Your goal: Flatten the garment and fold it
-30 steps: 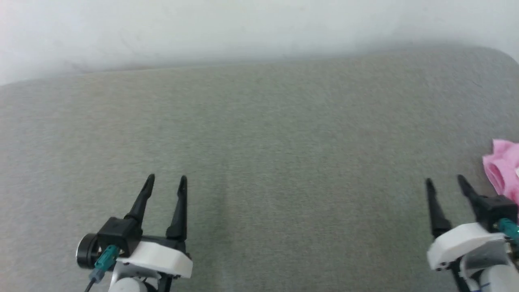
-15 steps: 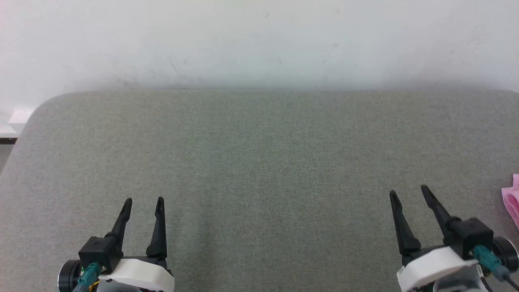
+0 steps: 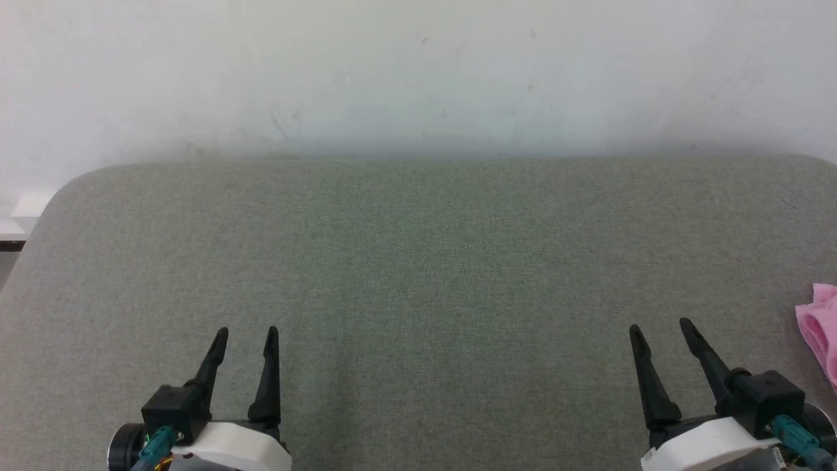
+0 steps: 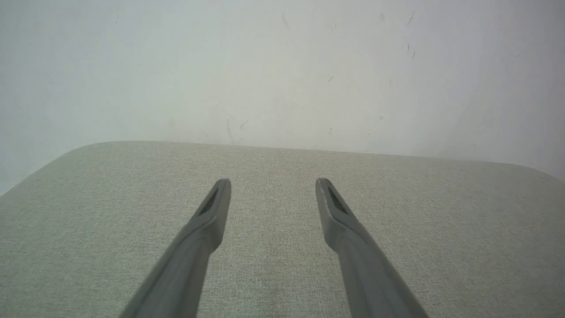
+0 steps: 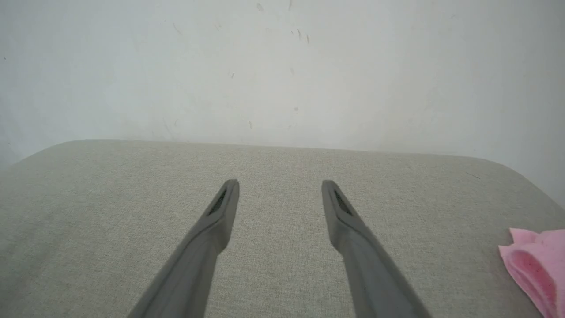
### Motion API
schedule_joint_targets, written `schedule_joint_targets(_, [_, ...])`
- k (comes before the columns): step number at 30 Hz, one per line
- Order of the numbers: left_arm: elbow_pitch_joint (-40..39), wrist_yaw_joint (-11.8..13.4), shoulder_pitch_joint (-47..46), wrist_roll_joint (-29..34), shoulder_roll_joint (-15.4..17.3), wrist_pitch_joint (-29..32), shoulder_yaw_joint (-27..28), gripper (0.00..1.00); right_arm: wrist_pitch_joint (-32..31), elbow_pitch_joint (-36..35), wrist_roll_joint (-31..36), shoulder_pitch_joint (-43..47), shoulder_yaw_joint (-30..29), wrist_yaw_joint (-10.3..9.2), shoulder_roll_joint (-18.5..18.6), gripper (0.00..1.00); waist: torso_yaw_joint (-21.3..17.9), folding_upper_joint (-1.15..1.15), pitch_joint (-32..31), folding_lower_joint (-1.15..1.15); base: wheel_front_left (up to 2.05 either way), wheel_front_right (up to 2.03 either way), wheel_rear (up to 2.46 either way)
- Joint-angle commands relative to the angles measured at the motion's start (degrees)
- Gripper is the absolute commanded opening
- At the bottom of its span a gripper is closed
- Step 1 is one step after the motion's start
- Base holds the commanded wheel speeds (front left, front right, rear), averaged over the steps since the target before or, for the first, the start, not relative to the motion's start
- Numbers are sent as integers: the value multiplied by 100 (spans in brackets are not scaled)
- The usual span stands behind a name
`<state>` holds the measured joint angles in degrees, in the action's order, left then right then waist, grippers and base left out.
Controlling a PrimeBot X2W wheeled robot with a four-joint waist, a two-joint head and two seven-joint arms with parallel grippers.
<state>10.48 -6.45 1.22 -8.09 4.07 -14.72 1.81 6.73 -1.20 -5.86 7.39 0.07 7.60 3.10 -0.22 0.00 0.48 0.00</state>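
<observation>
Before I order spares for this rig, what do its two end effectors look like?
The left end effector and right end effector match: two long, tapering black fingers on a white housing, with a black block on the outer side carrying a teal cable connector. Each fingertip has a narrow slot on its inner face.

No text, label, brand, number or sign can be read in any of the views. The part of the garment that is in the picture carries no print or tag that can be made out.
</observation>
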Motion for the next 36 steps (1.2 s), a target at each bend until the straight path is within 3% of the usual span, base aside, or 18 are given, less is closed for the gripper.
schedule_joint_targets(1, [27,-18,63,-28,-3,-28,-8,100,46,-25,-24,64,9,-11,-21,100,-1,0,-4,0,0,0,0])
schedule_joint_targets(4, [66,-30,64,-29,-7,-28,-24,100,76,25,-82,60,58,-11,-22,100,-2,0,-23,0,0,0,0])
schedule_joint_targets(5, [47,-5,-1,2,-2,6,-13,0,40,23,-46,-2,45,0,-1,0,-2,0,-22,0,0,0,0])
schedule_joint_targets(36, [-198,140,-29,181,-28,334,-49,0,-122,44,97,-167,29,-2,-3,0,3,0,-29,0,0,0,0])
